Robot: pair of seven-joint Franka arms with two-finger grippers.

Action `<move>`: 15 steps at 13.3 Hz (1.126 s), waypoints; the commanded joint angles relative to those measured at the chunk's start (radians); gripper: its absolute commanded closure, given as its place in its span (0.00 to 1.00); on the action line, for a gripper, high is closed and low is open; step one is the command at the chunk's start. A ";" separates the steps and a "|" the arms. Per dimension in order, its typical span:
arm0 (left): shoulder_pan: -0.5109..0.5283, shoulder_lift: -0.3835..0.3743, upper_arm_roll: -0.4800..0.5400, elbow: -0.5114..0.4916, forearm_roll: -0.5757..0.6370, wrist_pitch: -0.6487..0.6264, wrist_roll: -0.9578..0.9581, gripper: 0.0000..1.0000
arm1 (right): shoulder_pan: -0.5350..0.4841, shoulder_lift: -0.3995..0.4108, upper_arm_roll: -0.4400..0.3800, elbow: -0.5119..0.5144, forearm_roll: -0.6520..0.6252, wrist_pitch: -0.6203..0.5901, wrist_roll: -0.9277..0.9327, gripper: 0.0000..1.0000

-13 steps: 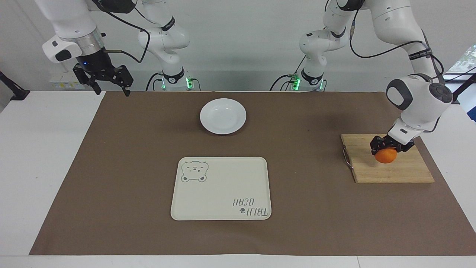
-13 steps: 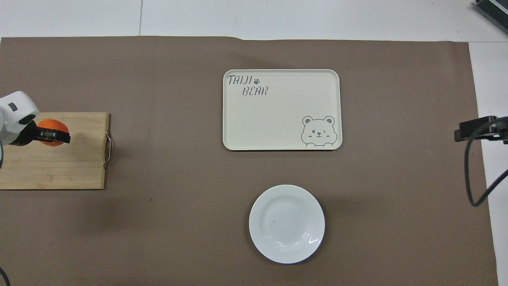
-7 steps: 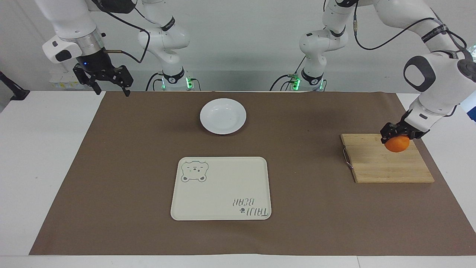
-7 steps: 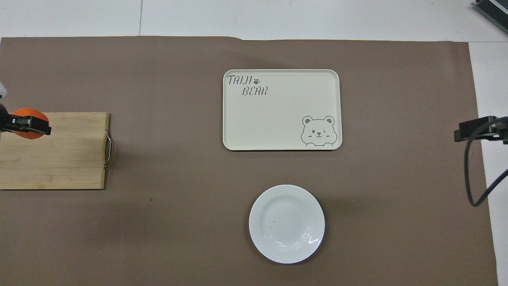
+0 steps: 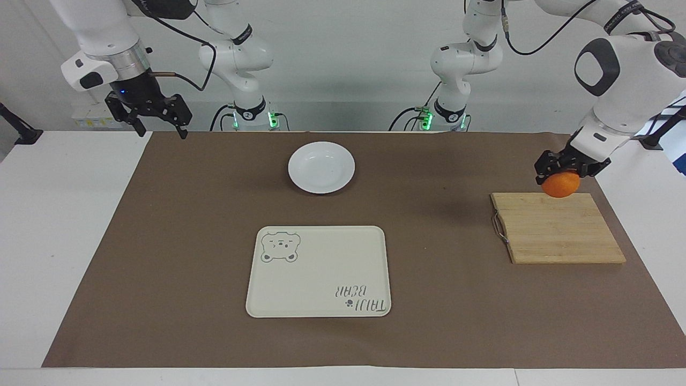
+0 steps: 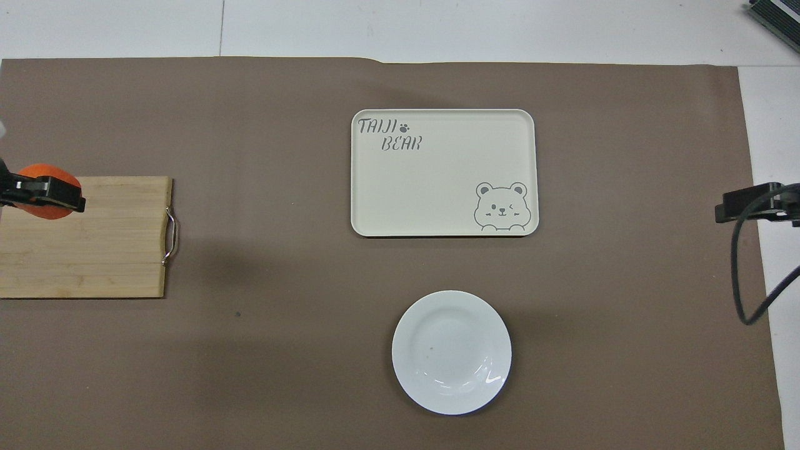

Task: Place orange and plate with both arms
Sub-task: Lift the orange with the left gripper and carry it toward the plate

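Note:
The orange (image 5: pixel 561 185) (image 6: pixel 45 214) hangs in the air, with my left gripper (image 5: pixel 565 173) (image 6: pixel 44 192) shut on it from above. It is over the wooden board (image 5: pixel 557 236), clear of the wood. The white plate (image 5: pixel 321 167) (image 6: pixel 451 352) rests on the brown mat near the robots, midway between the arms. My right gripper (image 5: pixel 162 130) (image 6: pixel 740 205) waits open and holds nothing, raised over the mat's side at the right arm's end.
A cream bear tray (image 5: pixel 319 271) (image 6: pixel 444 172) lies on the mat (image 5: pixel 450 321), farther from the robots than the plate. The board (image 6: pixel 87 250) has a metal handle (image 5: pixel 499 228) on the side facing the tray.
My left gripper has lifted the orange off the board and carried it upward and toward the tray's side. The right arm, plate and tray have not moved.

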 commanded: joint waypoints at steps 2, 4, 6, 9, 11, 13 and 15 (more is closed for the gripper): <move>-0.143 0.002 0.008 0.018 0.022 -0.019 -0.180 1.00 | -0.011 -0.026 0.004 -0.033 0.023 0.011 0.008 0.00; -0.209 0.000 -0.004 0.020 0.020 -0.014 -0.234 1.00 | -0.011 -0.026 0.004 -0.033 0.023 0.011 0.008 0.00; -0.287 -0.007 -0.012 0.018 0.020 -0.028 -0.271 1.00 | -0.011 -0.028 0.005 -0.036 0.023 0.011 0.008 0.00; -0.388 -0.033 -0.018 0.002 0.020 -0.060 -0.276 1.00 | -0.011 -0.029 0.004 -0.038 0.023 0.011 0.008 0.00; -0.453 -0.043 -0.021 -0.005 0.014 -0.068 -0.307 1.00 | -0.011 -0.029 0.004 -0.038 0.023 0.011 0.008 0.00; -0.496 -0.050 -0.029 -0.009 0.008 -0.051 -0.310 1.00 | -0.011 -0.029 0.004 -0.038 0.023 0.011 0.008 0.00; -0.526 -0.050 -0.042 -0.014 -0.035 -0.022 -0.342 1.00 | -0.011 -0.029 0.004 -0.038 0.023 0.011 0.008 0.00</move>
